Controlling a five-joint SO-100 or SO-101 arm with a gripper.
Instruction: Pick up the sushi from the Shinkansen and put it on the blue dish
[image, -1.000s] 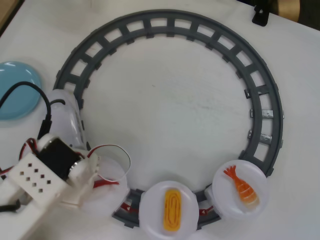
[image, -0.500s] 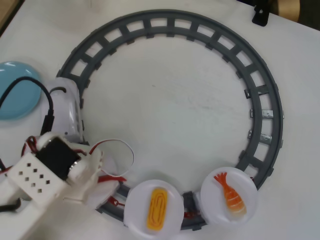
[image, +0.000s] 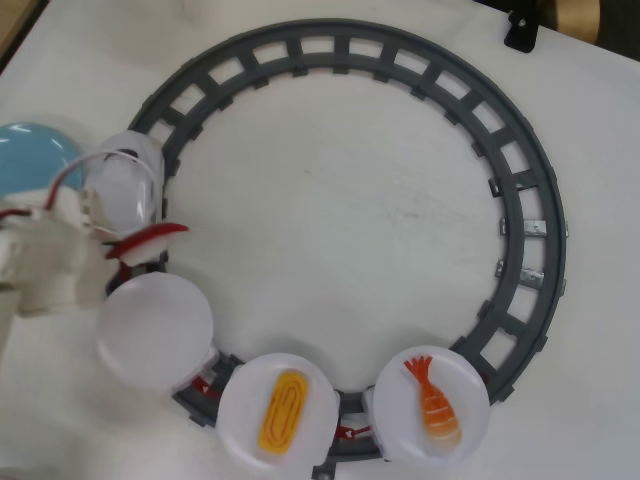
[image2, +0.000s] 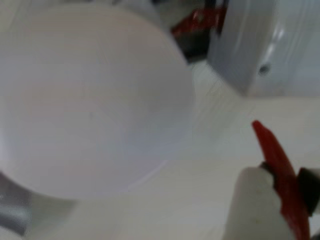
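The white Shinkansen (image: 125, 180) stands on the left of the track, pulling three round white plate cars. The first plate (image: 155, 330) is bare; it fills the left half of the wrist view (image2: 90, 100). My white gripper (image: 140, 245) reaches in from the left, between the train's body and that plate. It is shut on the sushi (image: 155, 236), which shows as a thin red sliver with white under it. In the wrist view the sushi (image2: 275, 160) is seen edge-on at the lower right, pinched in the gripper (image2: 280, 200). The blue dish (image: 30, 155) lies at the left edge, partly behind my arm.
The grey circular track (image: 520, 200) lies on the white table. A yellow egg piece (image: 283, 410) and an orange shrimp piece (image: 435, 400) ride on the second and third plates. A black bracket (image: 520, 30) stands at the top right.
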